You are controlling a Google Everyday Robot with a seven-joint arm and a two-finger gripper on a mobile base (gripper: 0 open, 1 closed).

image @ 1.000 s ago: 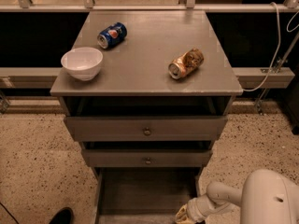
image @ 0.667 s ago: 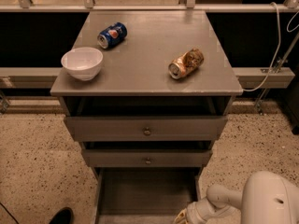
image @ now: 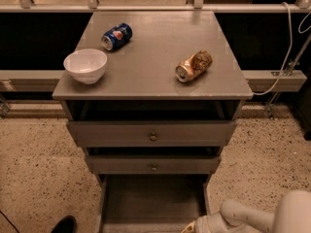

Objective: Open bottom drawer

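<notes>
The bottom drawer [image: 153, 198] of the grey cabinet stands pulled out toward me, and I look down into its bare inside. Its front panel and knob are below the frame's lower edge, out of view. My gripper [image: 192, 227] is at the bottom edge, at the drawer's near right corner, with only its top showing. The white arm [image: 252, 217] runs off to the lower right. The mid-width drawer front [image: 153, 165] and the widest drawer front [image: 152, 133] sit above it, each with a small round knob.
On the cabinet top [image: 155, 13] are a white bowl [image: 85, 65], a blue can [image: 116, 36] on its side and a crushed gold can [image: 193, 66]. A black shoe [image: 63, 224] is at the lower left on the speckled floor. A white cable [image: 286, 57] hangs at the right.
My gripper and arm have sunk slightly toward the bottom edge of the frame. The drawer shows a little more of its inside.
</notes>
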